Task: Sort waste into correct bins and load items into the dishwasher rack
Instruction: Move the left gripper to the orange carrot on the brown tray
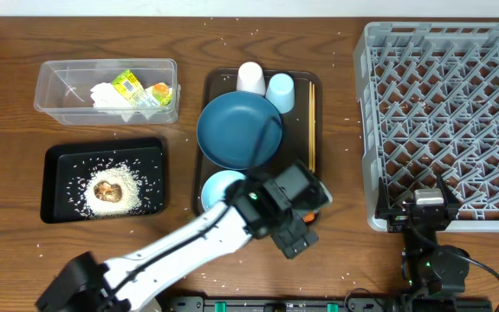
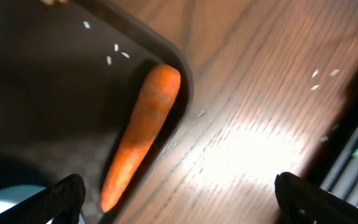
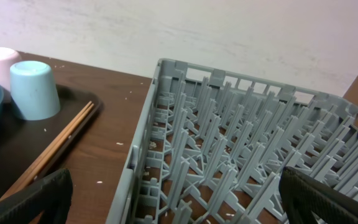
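An orange carrot (image 2: pixel 143 127) lies in the front right corner of the brown serving tray (image 2: pixel 55 93); in the overhead view only a sliver of the carrot (image 1: pixel 319 206) shows beside my left wrist. My left gripper (image 2: pixel 179 199) (image 1: pixel 304 218) is open and empty, hovering just above the carrot, with one finger over the tray and the other over the table. My right gripper (image 3: pixel 179 199) (image 1: pixel 423 208) is open and empty at the front left edge of the grey dishwasher rack (image 3: pixel 241 143) (image 1: pixel 449 104).
The clear tub (image 1: pixel 59 78) holds tissue (image 1: pixel 104 97) and wrapper (image 1: pixel 128 84). The black tray (image 1: pixel 59 160) holds rice (image 1: pixel 132 195) and a brown lump (image 1: pixel 107 189). The serving tray (image 1: pixel 215 87) carries the dark-blue dish (image 1: pixel 236 128), light-blue bowl (image 1: pixel 219 186), white cup (image 1: pixel 250 78), pale-blue cup (image 1: pixel 280 91) (image 3: pixel 35 90) and chopsticks (image 1: pixel 312 121) (image 3: pixel 55 149).
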Available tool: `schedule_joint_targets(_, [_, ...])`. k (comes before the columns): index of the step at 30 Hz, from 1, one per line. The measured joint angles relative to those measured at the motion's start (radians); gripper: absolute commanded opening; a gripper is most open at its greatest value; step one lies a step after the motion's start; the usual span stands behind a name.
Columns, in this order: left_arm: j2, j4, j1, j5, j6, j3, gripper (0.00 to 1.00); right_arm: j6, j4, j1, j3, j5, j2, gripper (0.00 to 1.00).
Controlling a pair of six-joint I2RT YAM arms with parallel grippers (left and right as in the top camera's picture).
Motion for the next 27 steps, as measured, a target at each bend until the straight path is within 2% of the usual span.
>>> schedule_joint_targets(5, [0.052, 0.019, -0.019, -0.14, 0.053, 0.0, 0.98, 0.0, 0.0, 0.0, 0.0, 0.0, 0.0, 0.99])
schedule_joint_targets(10, [0.074, 0.053, -0.018, -0.211, 0.117, 0.0, 0.98, 0.0, 0.0, 0.0, 0.0, 0.0, 0.0, 0.99])
schedule_joint_targets(16, [0.126, 0.068, -0.018, -0.236, 0.199, 0.0, 0.98, 0.0, 0.0, 0.0, 0.0, 0.0, 0.0, 0.99])
schedule_joint_targets(27, [0.239, 0.131, -0.018, -0.237, 0.28, 0.0, 0.98, 0.0, 0.0, 0.0, 0.0, 0.0, 0.0, 0.99])
